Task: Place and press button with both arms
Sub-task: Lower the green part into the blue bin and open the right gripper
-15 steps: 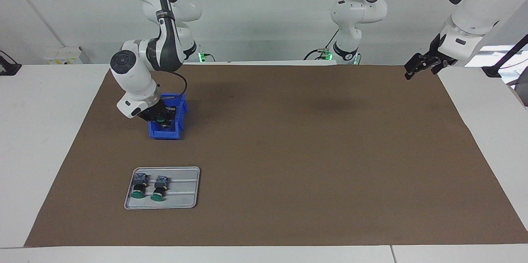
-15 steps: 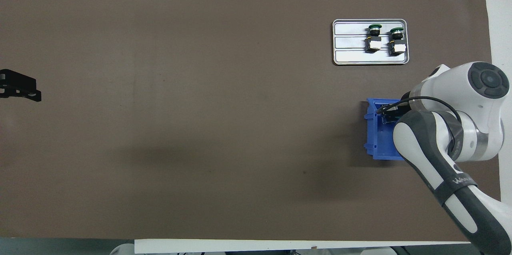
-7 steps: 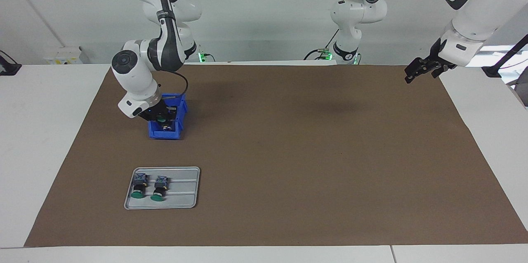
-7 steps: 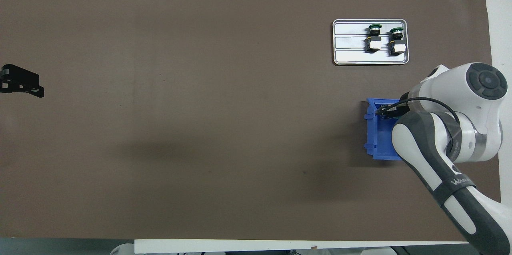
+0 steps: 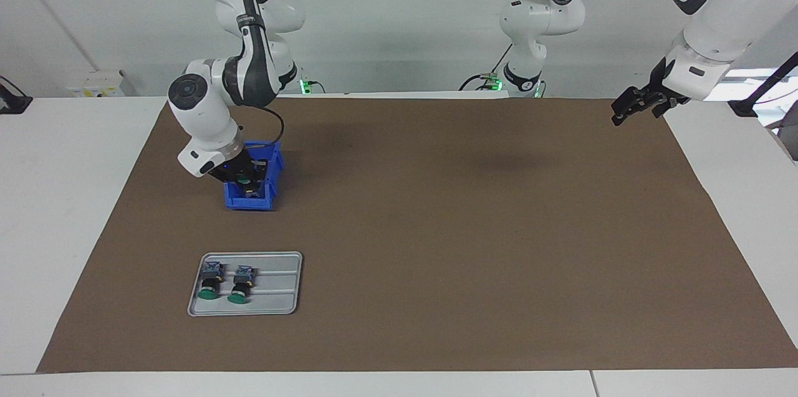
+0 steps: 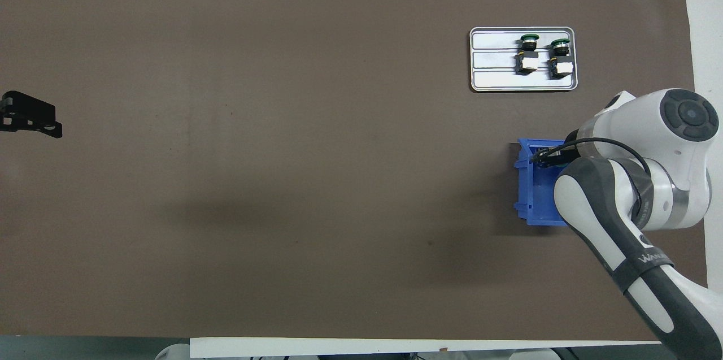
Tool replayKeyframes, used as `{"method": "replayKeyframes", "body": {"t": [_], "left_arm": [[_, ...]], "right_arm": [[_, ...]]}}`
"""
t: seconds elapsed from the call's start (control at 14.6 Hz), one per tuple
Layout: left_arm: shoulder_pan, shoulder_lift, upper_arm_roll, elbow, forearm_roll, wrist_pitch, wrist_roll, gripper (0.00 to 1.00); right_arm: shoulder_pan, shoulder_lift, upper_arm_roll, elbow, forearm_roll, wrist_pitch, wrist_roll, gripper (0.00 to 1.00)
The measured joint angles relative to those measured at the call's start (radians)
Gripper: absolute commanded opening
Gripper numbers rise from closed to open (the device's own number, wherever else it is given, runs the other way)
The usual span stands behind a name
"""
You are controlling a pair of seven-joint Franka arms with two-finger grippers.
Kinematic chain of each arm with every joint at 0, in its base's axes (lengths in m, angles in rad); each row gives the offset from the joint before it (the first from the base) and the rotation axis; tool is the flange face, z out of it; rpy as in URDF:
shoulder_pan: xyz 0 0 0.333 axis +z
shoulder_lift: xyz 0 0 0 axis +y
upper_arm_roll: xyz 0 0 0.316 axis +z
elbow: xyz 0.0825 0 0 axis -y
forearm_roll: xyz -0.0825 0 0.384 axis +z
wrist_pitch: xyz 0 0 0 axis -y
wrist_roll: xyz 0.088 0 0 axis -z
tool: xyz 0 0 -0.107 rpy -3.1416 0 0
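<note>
The right end effector (image 5: 246, 180) is lowered into the blue bin (image 5: 252, 199), which stands on the brown mat (image 5: 436, 229) of the table (image 5: 62, 197) toward the right arm's end. A button (image 5: 244, 182) with a green cap sits between the fingers inside the bin, and the fingers are part open around it, although the wrist hides most of them in the overhead view. A grey tray (image 5: 274, 297) lies farther from the robots than the bin, well apart from it. Two further buttons (image 5: 209, 282) lie side by side on the tray, at its end toward the right arm, with their green caps pointing away from the robots. The left end effector (image 5: 636, 104) hangs in the air over the mat's edge at the left arm's end of the table, waiting, with its fingers spread apart and holding nothing.
</note>
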State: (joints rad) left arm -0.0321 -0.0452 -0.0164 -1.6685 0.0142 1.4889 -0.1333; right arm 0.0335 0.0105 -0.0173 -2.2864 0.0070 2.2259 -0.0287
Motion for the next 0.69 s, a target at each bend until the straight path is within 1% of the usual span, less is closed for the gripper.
{"method": "replayKeyframes", "body": {"t": [0.07, 0.34, 0.55, 0.62, 0.69], "left_arm": [[0.0, 0.0, 0.0, 0.0, 0.0, 0.0, 0.0, 1.0], [-0.001, 0.0, -0.003, 0.0, 0.0, 0.001, 0.001, 1.0], [-0.001, 0.0, -0.005, 0.0, 0.0, 0.001, 0.004, 1.0], [-0.001, 0.0, -0.005, 0.0, 0.0, 0.001, 0.005, 1.0], [-0.001, 0.0, -0.005, 0.0, 0.0, 0.001, 0.006, 1.0]], "right_arm": [[0.0, 0.0, 0.0, 0.0, 0.0, 0.0, 0.0, 0.7], [0.0, -0.003, 0.001, 0.012, 0.0, -0.003, 0.0, 0.7], [0.0, -0.005, 0.001, 0.069, -0.001, -0.071, 0.0, 0.72], [0.0, -0.006, 0.001, 0.102, -0.001, -0.113, 0.0, 0.78], [0.0, -0.01, 0.001, 0.143, -0.001, -0.168, 0.0, 0.94]]}}
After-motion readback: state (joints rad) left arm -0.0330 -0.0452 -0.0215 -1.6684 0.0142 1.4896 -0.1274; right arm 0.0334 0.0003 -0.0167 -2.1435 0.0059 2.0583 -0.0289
